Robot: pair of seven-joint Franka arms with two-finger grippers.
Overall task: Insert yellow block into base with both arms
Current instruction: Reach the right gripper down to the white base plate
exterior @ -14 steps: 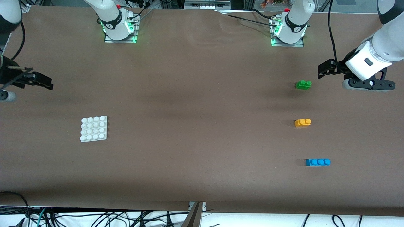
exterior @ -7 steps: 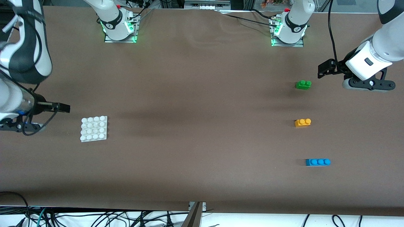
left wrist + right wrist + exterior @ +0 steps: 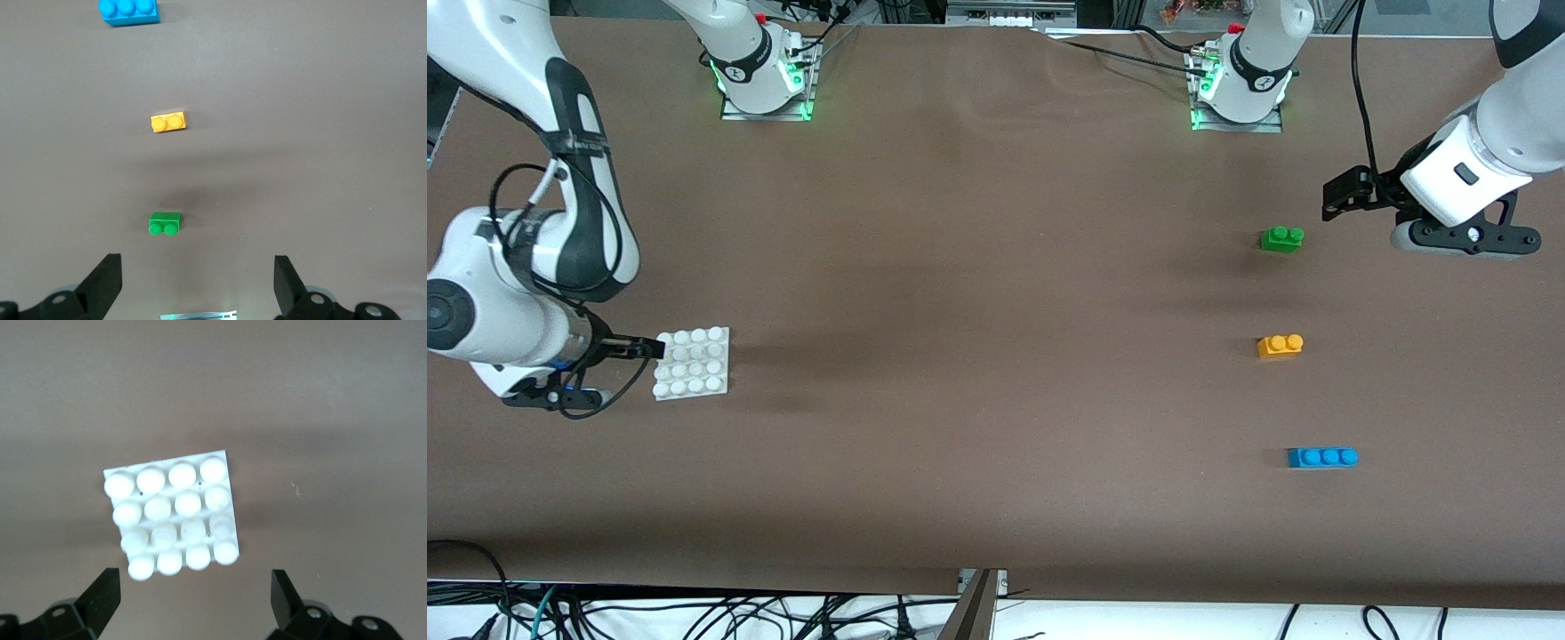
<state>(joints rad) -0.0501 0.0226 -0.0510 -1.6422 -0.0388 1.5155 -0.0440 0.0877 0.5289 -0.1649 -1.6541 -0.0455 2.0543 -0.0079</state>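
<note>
Brown cloth-covered bench (image 3: 978, 356) carries everything. Two white jointed arms with black joints: right arm's pincer (image 3: 640, 348) is still well above the bench, coming down toward the flat square white plastic base with a 4x4 stud grid (image 3: 692, 363), fingers spread wide in the right wrist view, nothing between them. Base (image 3: 171, 522) lies flat toward the right arm's end of the bench. Left arm waits; left pincer (image 3: 1343, 197) hangs near the left arm's end, fingers apart, released. Long blue three-stud plastic brick (image 3: 1322, 457) sits nearest the front edge at that end. Small orange-yellow two-stud plastic block (image 3: 1280, 345) sits on the bench between blue brick and green two-stud plastic brick (image 3: 1281, 238), untouched, well apart from the base.
</note>
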